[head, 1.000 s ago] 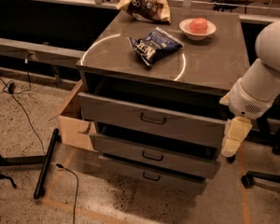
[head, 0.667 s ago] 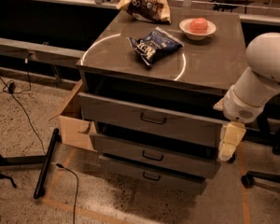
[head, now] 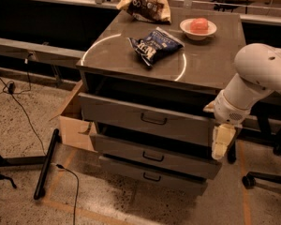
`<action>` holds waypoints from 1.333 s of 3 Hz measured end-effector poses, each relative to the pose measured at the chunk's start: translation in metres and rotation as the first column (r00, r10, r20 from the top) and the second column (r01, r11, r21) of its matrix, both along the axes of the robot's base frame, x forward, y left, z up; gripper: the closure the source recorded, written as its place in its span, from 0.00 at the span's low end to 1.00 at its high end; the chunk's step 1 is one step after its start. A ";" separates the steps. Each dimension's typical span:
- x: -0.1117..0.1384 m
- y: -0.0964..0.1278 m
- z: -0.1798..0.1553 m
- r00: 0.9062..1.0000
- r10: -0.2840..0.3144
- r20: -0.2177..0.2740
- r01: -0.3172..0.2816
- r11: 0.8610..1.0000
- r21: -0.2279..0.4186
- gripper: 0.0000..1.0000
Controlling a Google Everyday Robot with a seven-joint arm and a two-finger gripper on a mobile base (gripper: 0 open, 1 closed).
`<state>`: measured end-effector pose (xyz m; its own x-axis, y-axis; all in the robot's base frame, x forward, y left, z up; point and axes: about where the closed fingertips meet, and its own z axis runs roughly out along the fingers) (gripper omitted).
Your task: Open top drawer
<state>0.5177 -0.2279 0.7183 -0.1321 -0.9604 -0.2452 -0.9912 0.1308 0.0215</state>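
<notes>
The top drawer (head: 131, 114) is the tallest of three grey drawer fronts in the cabinet. It has a small dark loop handle (head: 153, 120) at its centre. It stands pulled out a little, with a dark gap between it and the cabinet top. My gripper (head: 223, 142) hangs downward at the right end of the top drawer's front, well to the right of the handle. The white arm (head: 257, 74) bends over the cabinet's right corner. The two shorter drawers (head: 152, 156) sit below, each out a little further than the one above.
On the cabinet top (head: 210, 64) lie a blue chip bag (head: 154, 45), a brown snack bag (head: 145, 4) and a white bowl (head: 198, 28) with something red in it. A cardboard box (head: 75, 125) stands left of the cabinet. A black bar (head: 47, 163) and cables lie on the floor; a chair base (head: 267, 177) is at the right.
The arm has swung left and nearer the camera, and the gripper has shifted a little left and down along the drawer's right end. The drawers look unchanged.
</notes>
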 end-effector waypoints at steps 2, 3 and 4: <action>0.018 -0.004 -0.024 1.000 0.013 0.005 -0.013 1.000 0.026 0.00; 0.018 -0.003 -0.033 1.000 0.019 -0.001 -0.019 0.999 0.051 0.15; 0.004 -0.004 -0.039 0.999 0.031 -0.033 -0.029 0.997 0.076 0.39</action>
<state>0.5216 -0.2315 0.6793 -0.1132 -0.9431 -0.3126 -0.9931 0.0980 0.0641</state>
